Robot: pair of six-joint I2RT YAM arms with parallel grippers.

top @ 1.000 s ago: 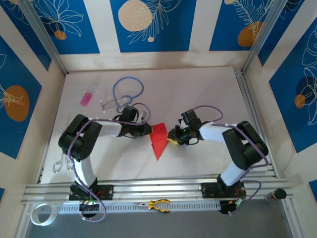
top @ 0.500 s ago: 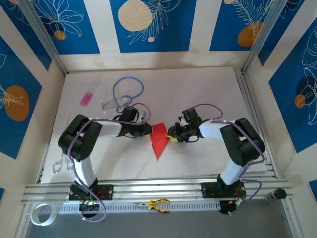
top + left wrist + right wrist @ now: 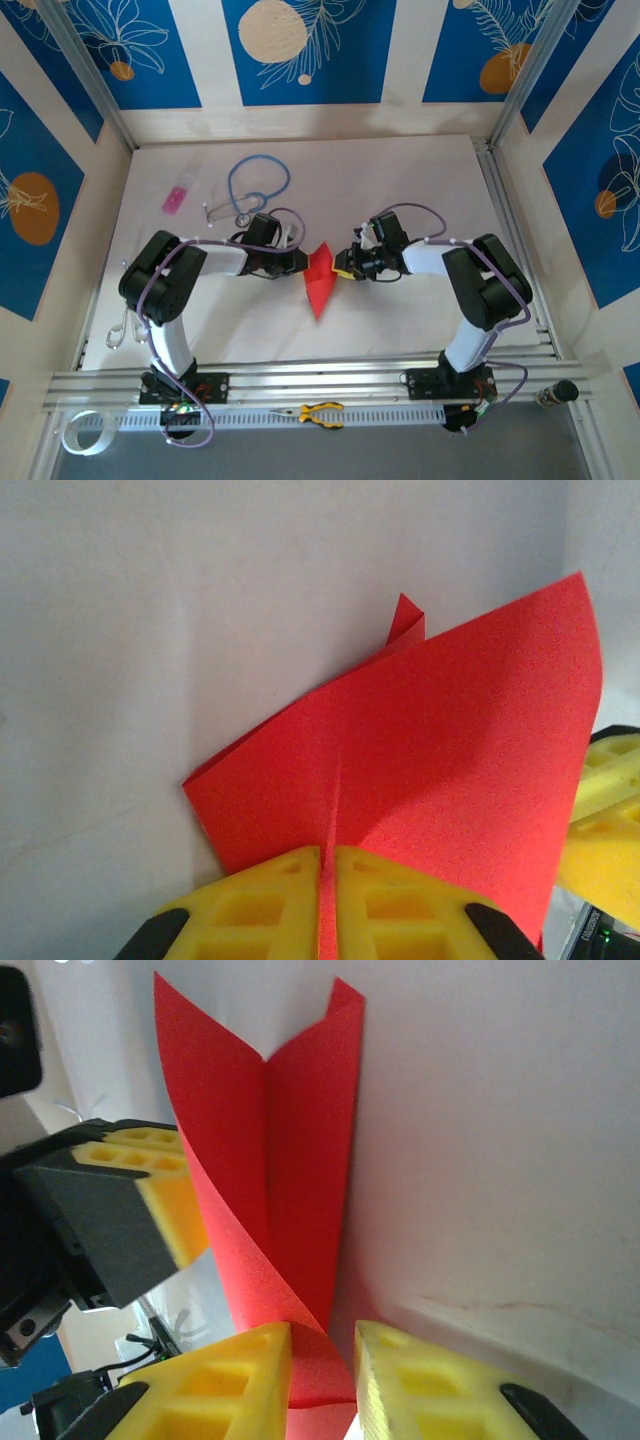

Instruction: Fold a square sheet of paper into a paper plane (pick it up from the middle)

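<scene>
The square sheet of paper (image 3: pixel 318 281) is bright red and folded to a point aimed at the near edge, at the table's middle. My left gripper (image 3: pixel 303 262) is shut on its left side; in the left wrist view the yellow pads (image 3: pixel 270 890) pinch a thin crease of the sheet (image 3: pixel 450 740) at the gripper (image 3: pixel 328 852). My right gripper (image 3: pixel 341 268) has the right flap loosely between its jaws, not yet gripped but raised off the table. In the right wrist view a curled fold of the sheet (image 3: pixel 300 1160) sits between the jaws of the gripper (image 3: pixel 322 1335), which stand slightly apart around it.
A blue stethoscope (image 3: pixel 256 186) and a small pink item (image 3: pixel 175 198) lie at the back left. Yellow-handled pliers (image 3: pixel 320 412) rest on the front rail, and a tape roll (image 3: pixel 80 430) sits at the near left. Patterned walls enclose the white table (image 3: pixel 400 180).
The right gripper has moved left and slightly back, closing a little on the right flap. That flap has lifted, so the red shape looks narrower from above. The left arm has held still.
</scene>
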